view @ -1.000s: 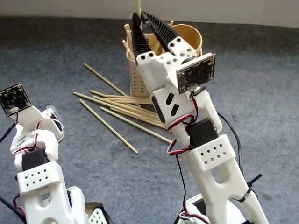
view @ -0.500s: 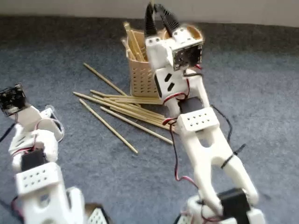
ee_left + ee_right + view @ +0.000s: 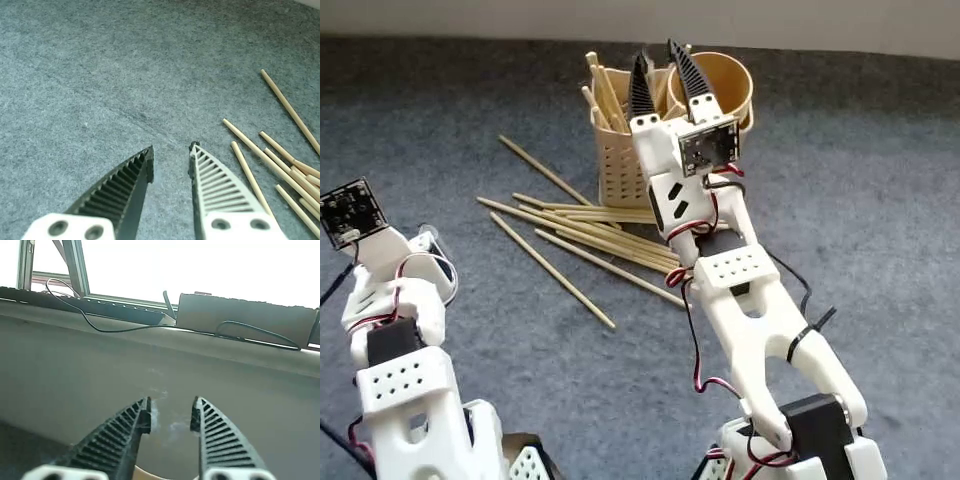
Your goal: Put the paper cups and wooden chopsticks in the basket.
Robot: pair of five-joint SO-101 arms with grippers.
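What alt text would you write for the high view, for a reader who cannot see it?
The right gripper hangs open over a basket of wooden chopsticks and a paper cup, which may stand in it or beside it. More chopsticks lie loose on the grey carpet.

High view: looks obliquely down onto grey carpet (image 3: 880,200). Left wrist view: points down, close, sharing loose chopsticks (image 3: 251,180) with high view. Right wrist view: faces wall (image 3: 75,365), roughly level.

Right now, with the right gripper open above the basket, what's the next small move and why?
Probably swing the right gripper back and down toward the loose chopsticks on the carpet: its jaws stand open and empty above the basket, while many sticks lie outside it.
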